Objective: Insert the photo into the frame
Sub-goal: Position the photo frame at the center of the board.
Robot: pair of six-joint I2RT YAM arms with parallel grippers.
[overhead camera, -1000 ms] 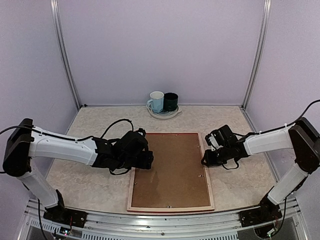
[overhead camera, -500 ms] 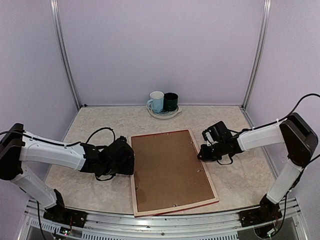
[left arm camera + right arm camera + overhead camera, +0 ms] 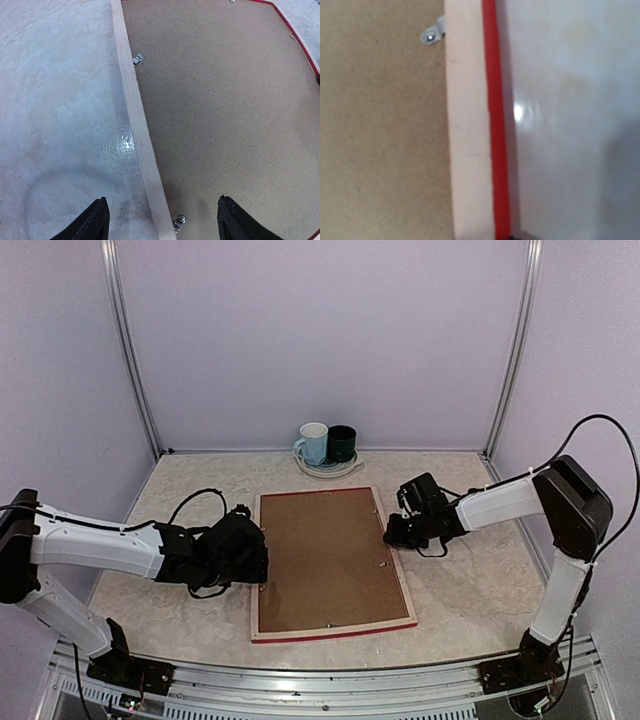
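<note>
— Left gripper (image 3: 258,562), how does it stand?

— Jaws wide apart, nothing between them but air. It hangs low over the left rail of the frame (image 3: 138,125), about halfway along. From its wrist, one finger (image 3: 97,222) is over the table (image 3: 60,100) and the other is over the board (image 3: 225,100), with the rail running between them.

— Touching the rail?

— I cannot tell. Only the two fingertips show at the bottom of that view.

— And the frame?

— It lies flat on the table, face down, pale wood back upward. Red shows only as a thin line along its outer edges. Its long sides run away from the arms, turned a little off square. The brown board fills the opening. Small metal clips (image 3: 138,58) sit along the inner edge, one farther up the left rail and one just beside the near fingertips.

— Right gripper (image 3: 392,533)?

— It is at the right rail, toward the far end. Its wrist looks straight down on board, rail, red edge and table, with one clip at the top. Its fingers barely show, so I cannot tell whether they are apart or together.

— Farther out?

— Two mugs (image 3: 327,443), one pale and one dark, stand side by side on a plate (image 3: 326,470) at the far edge, a small gap beyond the frame.
</note>
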